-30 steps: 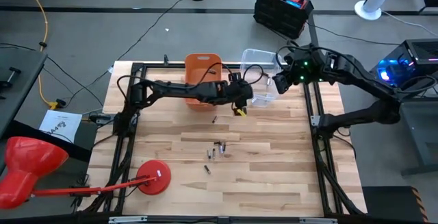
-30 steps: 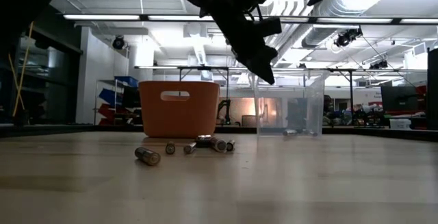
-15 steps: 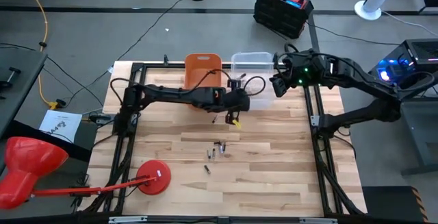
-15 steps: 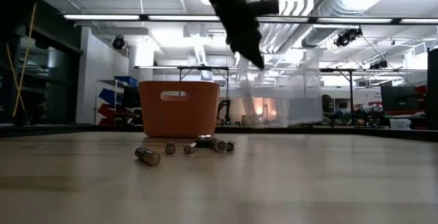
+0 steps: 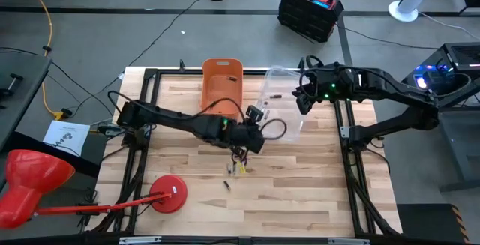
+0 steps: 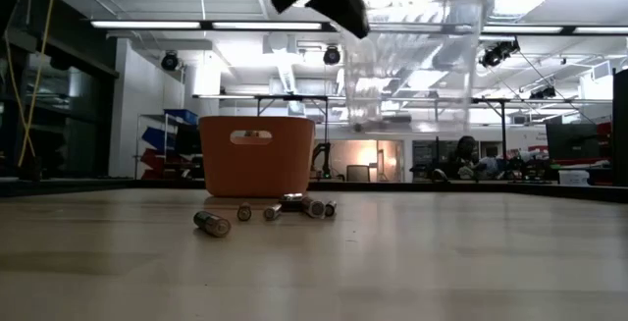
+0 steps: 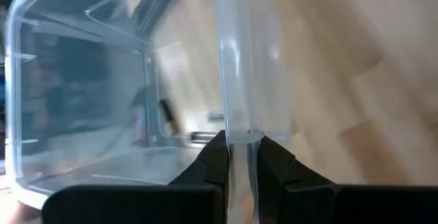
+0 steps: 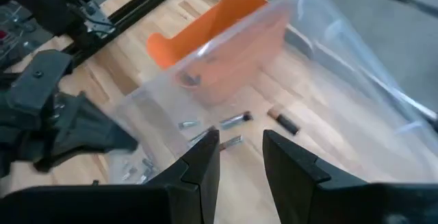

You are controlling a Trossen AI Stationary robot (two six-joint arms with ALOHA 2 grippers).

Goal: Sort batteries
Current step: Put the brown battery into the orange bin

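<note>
A clear plastic bin hangs tilted above the table, with my left gripper shut on its wall. A few batteries lie inside it, also visible in the left wrist view as batteries. More batteries lie loose on the wooden table, in the low view a row of batteries. The orange bin stands on its base at the far edge. My right gripper hovers open beside the clear bin's far right, above it, with nothing between its fingers. My left gripper pinches one side wall of the clear bin between its two fingers, one finger inside the bin and one outside. The fingers slant down over the rim from the table's left. The bin is lifted clear of the table and hangs tilted.
A red disc base on a red rod sits at the near left of the table. Black frame rails run along the left and right edges. The near half of the table is bare wood but for the loose batteries and the red disc base.
My left gripper has taken hold of the clear bin's wall, risen and swung toward the table's near edge, rolling as it went. The clear bin, which stood on the table by the orange bin, is now lifted clear and tilted, and its batteries have slid inside.
</note>
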